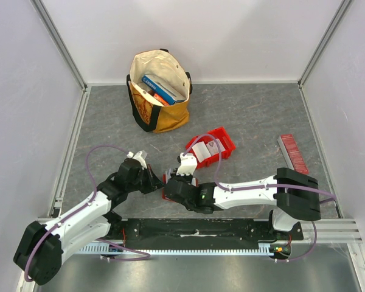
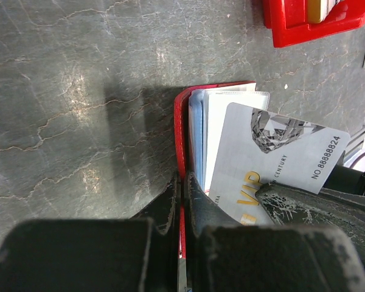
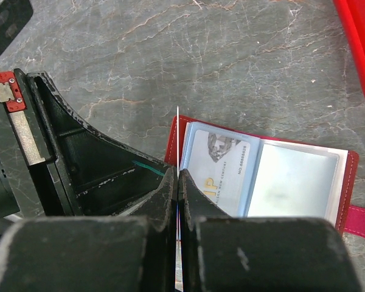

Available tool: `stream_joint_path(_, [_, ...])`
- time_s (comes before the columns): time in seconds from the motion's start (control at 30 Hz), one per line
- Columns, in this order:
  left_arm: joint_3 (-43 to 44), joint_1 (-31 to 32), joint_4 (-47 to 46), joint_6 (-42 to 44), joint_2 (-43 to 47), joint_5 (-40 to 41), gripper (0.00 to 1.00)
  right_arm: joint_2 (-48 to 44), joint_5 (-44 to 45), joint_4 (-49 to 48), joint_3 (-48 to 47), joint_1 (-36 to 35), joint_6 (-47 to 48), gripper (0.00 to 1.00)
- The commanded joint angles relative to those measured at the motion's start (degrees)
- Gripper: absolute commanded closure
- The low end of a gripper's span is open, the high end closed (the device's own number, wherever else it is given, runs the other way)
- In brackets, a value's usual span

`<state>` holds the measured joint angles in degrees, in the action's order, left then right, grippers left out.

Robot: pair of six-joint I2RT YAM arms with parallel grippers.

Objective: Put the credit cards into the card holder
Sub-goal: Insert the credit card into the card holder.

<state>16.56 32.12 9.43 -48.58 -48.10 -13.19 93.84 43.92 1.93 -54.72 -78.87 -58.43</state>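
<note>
The card holder [image 3: 351, 182] lies open on the table, a dark red wallet with pale inner sleeves. My left gripper [image 2: 182, 179] is shut on its left cover [image 2: 181, 121], holding that flap upright. One credit card [image 3: 222, 167], grey with a diamond print, sits in the left sleeve. My right gripper [image 3: 178, 173] is shut on a second credit card [image 2: 274, 158], edge-on in its own view and tilted over the sleeves in the left wrist view. From above, both grippers [image 1: 160, 181] [image 1: 172, 182] meet at the holder [image 1: 168, 194]. More white cards [image 1: 201, 152] lie in the bin.
A bright red plastic bin [image 1: 224, 141] stands just behind the holder. A cloth tote bag [image 1: 160, 91] with blue books is at the back. A ridged red strip [image 1: 294, 153] lies at the right. The holder's snap tab [image 3: 362, 222] sticks out to the right.
</note>
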Motion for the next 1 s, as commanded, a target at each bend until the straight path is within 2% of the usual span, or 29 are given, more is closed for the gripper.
stream_joint_path(0.0, [0.1, 0.1, -0.9, -1.2, -0.2, -0.7, 0.98, 0.5, 2.9, 0.4, -1.8, 0.0, 0.3, 1.00])
stream_joint_path(0.8, [-0.1, 0.1, -1.3, -1.7, 0.6, -1.2, 0.98, 1.9, -1.3, -1.4, -1.5, 1.8, -3.5, 1.00])
stream_joint_path(0.97, [-0.3, 0.0, -1.3, -1.7, 0.5, -1.0, 0.98, -0.3, 0.1, -1.4, -1.0, 1.8, -3.3, 1.00])
